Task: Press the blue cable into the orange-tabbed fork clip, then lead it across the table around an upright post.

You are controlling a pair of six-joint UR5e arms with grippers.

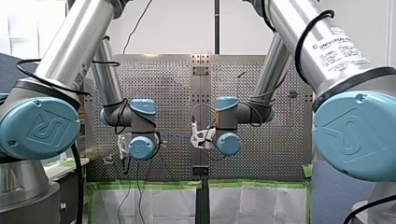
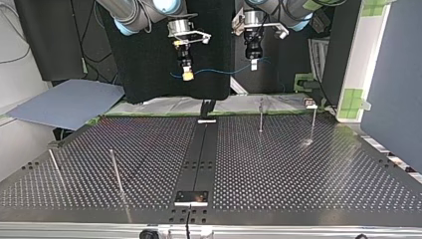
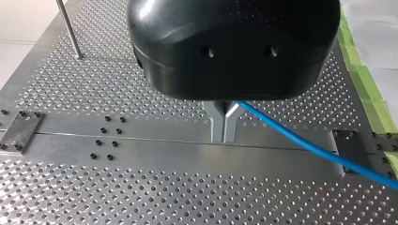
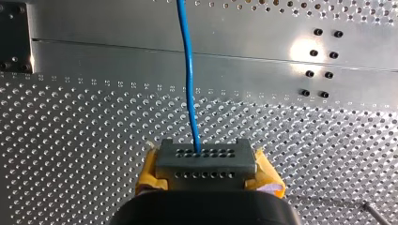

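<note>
The cable [image 4: 188, 79] is bright blue, the table [image 3: 141, 197] bare silver with a regular grid of dark holes and green tape [image 3: 371, 98] along its edge, my left gripper [image 3: 224, 136] glossy black with grey metal fingers [image 3: 217, 126], my right gripper [image 4: 205, 155] grey-faced over yellow pads [image 4: 151, 174].

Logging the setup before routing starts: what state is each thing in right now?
left gripper: shut on blue cable.
right gripper: shut on blue cable.
blue cable: in the air, strung between the two grippers.
upright posts: standing, no cable around them.
</note>
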